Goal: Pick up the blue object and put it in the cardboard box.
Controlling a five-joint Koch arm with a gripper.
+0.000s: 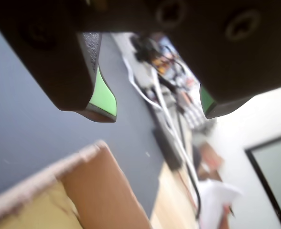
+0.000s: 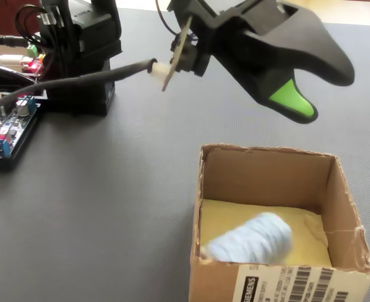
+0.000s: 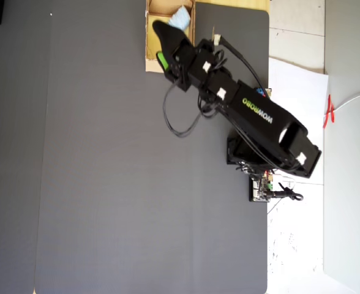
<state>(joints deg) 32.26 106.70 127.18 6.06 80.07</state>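
The blue object [image 2: 251, 239], a pale blue soft lump, lies blurred inside the cardboard box [image 2: 267, 155] on its yellowish floor, near the front wall. In the overhead view the blue object [image 3: 180, 18] shows at the top end of the cardboard box [image 3: 150, 64]. My gripper [image 2: 326, 94] hangs above the box's back wall, open, with nothing between its green-padded fingers. The overhead view has the gripper [image 3: 158, 43] over the box. In the wrist view the gripper [image 1: 157, 112] is spread wide, and a corner of the cardboard box [image 1: 97, 191] sits below it at the lower left.
The arm's black base [image 2: 78, 56] and a circuit board with wires [image 2: 9, 126] stand at the left of the fixed view. A cable [image 2: 90, 77] runs to the wrist camera. White paper [image 3: 293, 86] lies right of the dark grey mat [image 3: 106, 184].
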